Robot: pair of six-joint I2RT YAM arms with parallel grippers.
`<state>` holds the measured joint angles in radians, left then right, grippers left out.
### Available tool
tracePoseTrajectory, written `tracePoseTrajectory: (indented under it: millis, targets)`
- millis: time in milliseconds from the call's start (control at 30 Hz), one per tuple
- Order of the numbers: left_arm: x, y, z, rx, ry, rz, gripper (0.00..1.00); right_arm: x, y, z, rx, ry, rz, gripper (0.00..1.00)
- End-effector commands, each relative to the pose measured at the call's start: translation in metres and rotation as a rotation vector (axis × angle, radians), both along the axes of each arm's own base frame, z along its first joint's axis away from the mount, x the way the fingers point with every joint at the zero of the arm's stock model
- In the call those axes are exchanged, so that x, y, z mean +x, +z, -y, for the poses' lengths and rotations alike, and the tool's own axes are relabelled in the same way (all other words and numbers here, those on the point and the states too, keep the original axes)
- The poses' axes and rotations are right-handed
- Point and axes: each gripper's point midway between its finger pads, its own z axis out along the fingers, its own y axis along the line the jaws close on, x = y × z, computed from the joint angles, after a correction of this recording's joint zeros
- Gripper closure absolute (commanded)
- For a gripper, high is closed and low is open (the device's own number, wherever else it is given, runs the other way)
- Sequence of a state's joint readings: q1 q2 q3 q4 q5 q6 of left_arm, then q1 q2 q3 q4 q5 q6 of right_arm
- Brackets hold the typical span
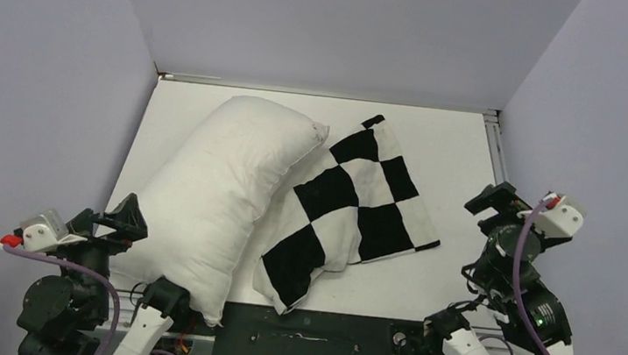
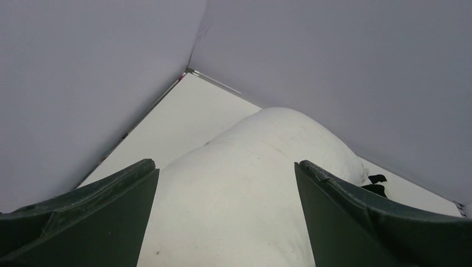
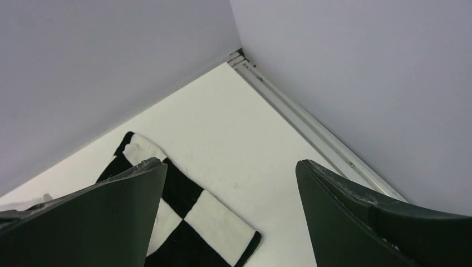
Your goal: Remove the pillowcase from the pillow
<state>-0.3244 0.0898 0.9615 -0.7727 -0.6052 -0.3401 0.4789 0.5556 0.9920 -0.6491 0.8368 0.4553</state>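
The plain white pillow (image 1: 221, 194) lies bare and diagonal across the left half of the table. Beside it on the right, the black-and-white checkered pillowcase (image 1: 351, 212) lies flat and empty, its left edge against the pillow. My left gripper (image 1: 117, 220) hangs open at the pillow's near left end, holding nothing; the left wrist view looks along the pillow (image 2: 245, 189) between the spread fingers (image 2: 94, 217). My right gripper (image 1: 491, 201) is open and empty, raised to the right of the pillowcase (image 3: 183, 222), whose corner shows below the fingers (image 3: 367, 217).
Lilac walls close in the white table (image 1: 463, 149) on the left, back and right. A metal rail (image 3: 311, 130) runs along the table's right edge. A dark strip (image 1: 303, 335) runs along the near edge between the arm bases.
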Motion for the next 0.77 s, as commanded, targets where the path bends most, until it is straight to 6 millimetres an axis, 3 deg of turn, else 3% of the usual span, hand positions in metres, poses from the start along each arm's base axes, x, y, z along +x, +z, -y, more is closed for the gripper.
tracePoseTrajectory:
  millis: [0, 300, 733]
  targets:
    - [-0.021, 0.02, -0.024, 0.013, 0.093, 0.055, 0.04, -0.023, 0.0, 0.024, -0.026, -0.083, 0.04, 0.1]
    - [-0.053, 0.055, -0.045, -0.012, 0.131, 0.182, 0.04, -0.048, 0.007, 0.04, -0.004, -0.096, 0.133, 0.1]
    - [-0.058, 0.049, -0.046, -0.069, 0.114, 0.321, 0.04, -0.049, 0.002, 0.04, -0.008, -0.096, 0.134, 0.1]
